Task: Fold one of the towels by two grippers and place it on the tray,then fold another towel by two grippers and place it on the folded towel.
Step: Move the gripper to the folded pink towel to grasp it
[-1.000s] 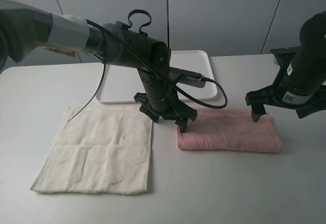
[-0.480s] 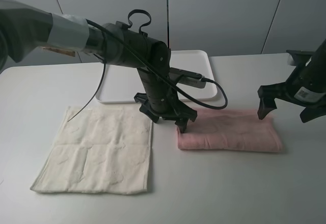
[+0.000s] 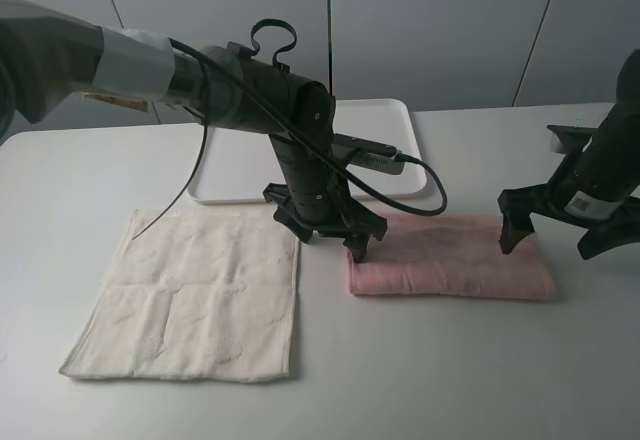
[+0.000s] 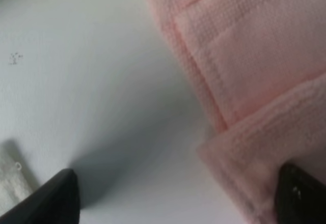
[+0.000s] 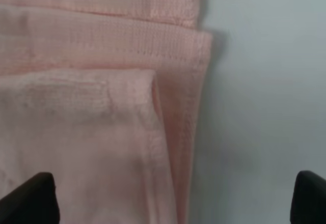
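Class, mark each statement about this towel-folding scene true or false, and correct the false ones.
1. The pink towel lies folded on the table. True.
2. The cream towel sits on the tray. False: it is spread flat on the table, in front of the tray.
3. The left gripper and the right gripper are both open. True.
4. The right gripper holds the pink towel in the air. False: the towel rests on the table, and the open gripper is at its right end.
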`<state>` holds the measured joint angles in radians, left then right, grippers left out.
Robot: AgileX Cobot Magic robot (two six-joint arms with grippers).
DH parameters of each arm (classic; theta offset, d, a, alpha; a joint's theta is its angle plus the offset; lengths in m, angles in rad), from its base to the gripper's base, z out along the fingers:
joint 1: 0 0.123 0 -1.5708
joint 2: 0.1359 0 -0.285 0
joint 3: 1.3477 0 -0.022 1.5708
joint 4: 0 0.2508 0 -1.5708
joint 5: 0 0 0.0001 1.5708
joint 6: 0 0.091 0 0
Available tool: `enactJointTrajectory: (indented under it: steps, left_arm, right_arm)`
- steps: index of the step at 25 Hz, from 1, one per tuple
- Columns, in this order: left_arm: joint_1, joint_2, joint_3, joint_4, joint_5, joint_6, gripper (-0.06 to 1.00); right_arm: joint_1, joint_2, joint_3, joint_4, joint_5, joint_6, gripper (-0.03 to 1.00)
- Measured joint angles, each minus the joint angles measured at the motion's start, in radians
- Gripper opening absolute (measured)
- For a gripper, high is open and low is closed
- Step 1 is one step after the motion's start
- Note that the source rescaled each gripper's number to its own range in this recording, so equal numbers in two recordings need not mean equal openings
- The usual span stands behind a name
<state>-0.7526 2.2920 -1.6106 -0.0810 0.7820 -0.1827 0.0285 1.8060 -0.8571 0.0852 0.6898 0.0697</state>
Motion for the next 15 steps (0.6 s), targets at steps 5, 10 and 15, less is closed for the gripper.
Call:
enactJointTrajectory:
  steps: [5, 10, 15]
  left_arm:
    - [0.000, 0.000, 0.000, 0.000, 0.004, 0.001, 0.99]
    - [0.000, 0.000, 0.000, -0.001, 0.004, 0.001, 0.99]
    - [0.000, 0.000, 0.000, -0.001, 0.006, 0.001, 0.99]
  right_arm:
    - [0.000, 0.037, 0.000, -0.004, -0.023, 0.006, 0.98]
    - [0.003, 0.051, 0.000, -0.017, -0.047, 0.018, 0.98]
    - [0.042, 0.051, 0.000, -0.075, -0.060, 0.071, 0.98]
